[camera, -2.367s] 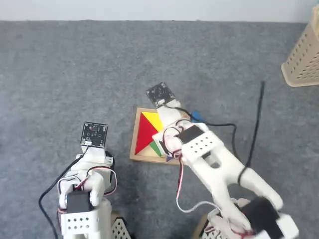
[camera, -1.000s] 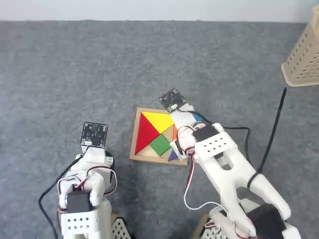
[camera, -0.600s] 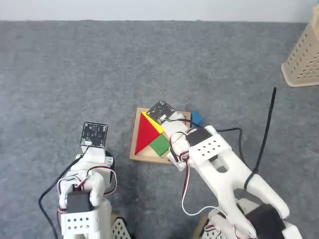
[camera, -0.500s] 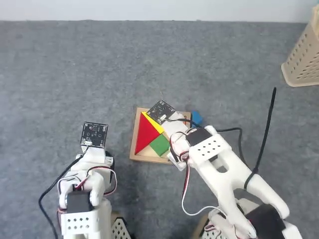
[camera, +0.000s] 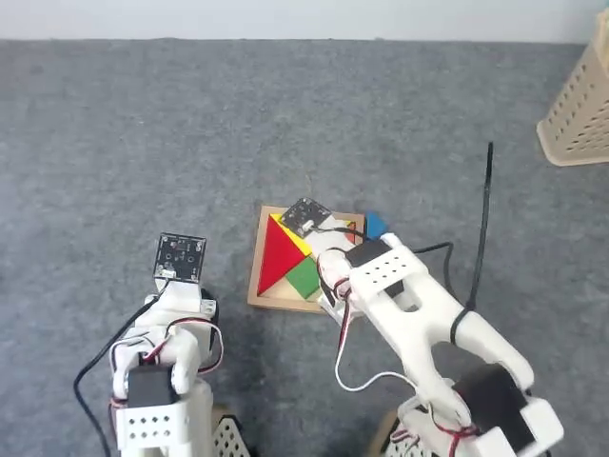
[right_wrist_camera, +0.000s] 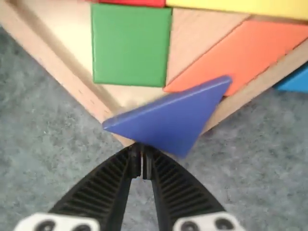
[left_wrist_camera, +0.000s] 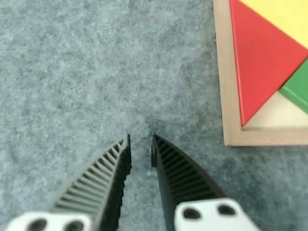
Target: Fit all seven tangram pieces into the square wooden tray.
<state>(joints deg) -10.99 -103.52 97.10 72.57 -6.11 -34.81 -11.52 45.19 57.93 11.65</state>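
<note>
The square wooden tray [camera: 255,259] lies on grey carpet and holds a red triangle [camera: 276,259], a yellow triangle [camera: 288,231] and a green square [camera: 304,278]. My right arm covers the tray's right side. In the right wrist view a dark blue triangle [right_wrist_camera: 168,122] rests tilted across the tray's corner rim [right_wrist_camera: 57,67], beside the green square [right_wrist_camera: 131,44] and an orange parallelogram [right_wrist_camera: 240,48]. My right gripper [right_wrist_camera: 142,158] is shut, its tips against the blue triangle's edge. My left gripper [left_wrist_camera: 141,143] hovers over carpet left of the tray [left_wrist_camera: 222,72], slightly open and holding nothing.
A light blue piece [camera: 375,226] lies on the carpet just outside the tray's right edge, also seen as a light blue piece [right_wrist_camera: 294,79] in the right wrist view. A beige perforated basket [camera: 579,105] stands far right. A black cable [camera: 481,238] rises beside the right arm.
The right arm stayed over the tray and now sits slightly nearer the front corner. The left arm has not moved.
</note>
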